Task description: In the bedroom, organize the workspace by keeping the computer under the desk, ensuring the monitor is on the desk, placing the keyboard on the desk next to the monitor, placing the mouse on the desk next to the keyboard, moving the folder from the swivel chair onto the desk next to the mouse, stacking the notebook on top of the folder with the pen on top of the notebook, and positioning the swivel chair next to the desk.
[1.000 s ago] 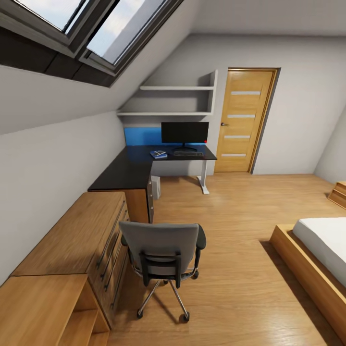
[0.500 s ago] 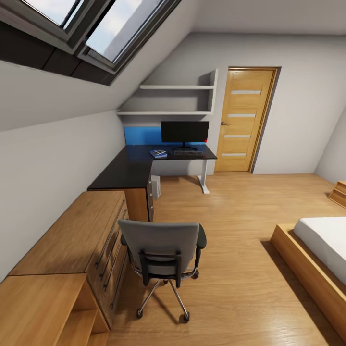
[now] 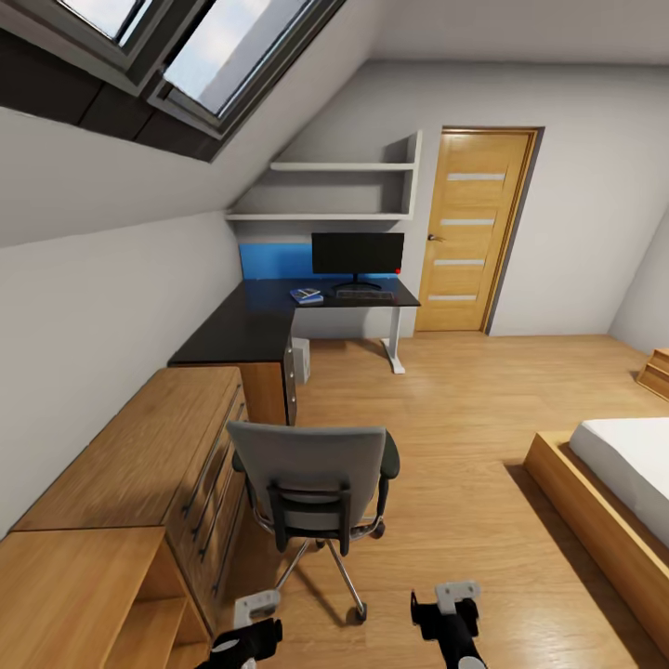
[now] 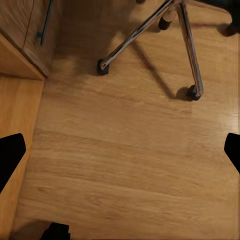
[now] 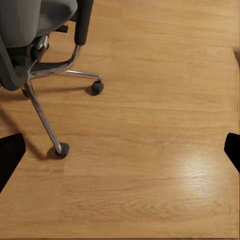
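The grey swivel chair (image 3: pixel 311 469) stands on the wood floor with its back to me, well short of the desk (image 3: pixel 249 327). On the black desk top are the monitor (image 3: pixel 358 254), the keyboard (image 3: pixel 362 295) in front of it, and the blue folder (image 3: pixel 307 297) with something grey on it. The mouse and pen are too small to make out. The pale computer (image 3: pixel 300 360) stands under the desk. My left gripper (image 3: pixel 243 634) and right gripper (image 3: pixel 451 609) hang low behind the chair, both open and empty. The chair's chrome base (image 4: pixel 150 27) and seat (image 5: pixel 35 20) are near the left gripper (image 4: pixel 120 152) and right gripper (image 5: pixel 120 152).
A light wood drawer chest (image 3: pixel 139 455) runs along the left wall beside the chair. A bed (image 3: pixel 623 474) sits at the right. A wooden door (image 3: pixel 474 232) is beyond the desk, and shelves (image 3: pixel 344 190) hang above it. Open floor lies between chair and bed.
Both grippers have come into the bottom of the head view. The whole picture has shifted slightly, so the camera moved; the chair and desk items stay put.
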Tool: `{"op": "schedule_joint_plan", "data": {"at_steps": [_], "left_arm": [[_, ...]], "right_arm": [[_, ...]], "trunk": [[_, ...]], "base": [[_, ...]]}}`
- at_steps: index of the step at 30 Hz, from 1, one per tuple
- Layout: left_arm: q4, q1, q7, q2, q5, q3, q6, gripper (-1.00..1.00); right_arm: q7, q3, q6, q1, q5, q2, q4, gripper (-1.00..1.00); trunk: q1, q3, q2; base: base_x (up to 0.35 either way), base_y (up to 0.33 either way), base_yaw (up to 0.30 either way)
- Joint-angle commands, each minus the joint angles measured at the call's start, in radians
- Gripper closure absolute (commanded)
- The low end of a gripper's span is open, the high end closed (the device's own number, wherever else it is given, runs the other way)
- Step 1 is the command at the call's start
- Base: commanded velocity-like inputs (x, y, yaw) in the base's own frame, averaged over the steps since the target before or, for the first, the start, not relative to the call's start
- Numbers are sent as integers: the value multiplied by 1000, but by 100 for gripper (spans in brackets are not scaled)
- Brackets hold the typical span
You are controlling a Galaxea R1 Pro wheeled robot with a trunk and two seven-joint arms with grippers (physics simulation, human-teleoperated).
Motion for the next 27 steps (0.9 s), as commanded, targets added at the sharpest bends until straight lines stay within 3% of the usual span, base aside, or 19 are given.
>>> {"op": "schedule_joint_plan", "data": {"at_steps": [1,4,9,10,18,27], "left_arm": [[10,-6,6,0,7,-8,4,-100],[47,-11,4,0,3,-9,6,-100],[81,-14,2,0,6,-7,4,-100],[87,-15,2,2,7,-7,2,-100],[90,-15,8,3,5,-9,1,-100],[90,-15,10,3,5,-10,0,-100]], "right_arm": [[-4,7,12,-8,-10,1,1,-100],[-4,5,6,-16,-12,1,10,-100],[9,8,-108,-19,-12,10,95,-100],[19,8,-167,-20,-12,30,127,-100],[21,8,-182,-19,-12,35,133,-100],[20,8,-182,-19,-14,35,133,-100]], "trunk": [[4,-5,-8],[16,-14,-29],[35,-30,-64],[39,-33,-71],[69,-58,-127],[104,-86,-190]], "base": [[0,0,0],[0,0,0],[0,0,0],[0,0,0],[0,0,-31],[0,0,173]]}}
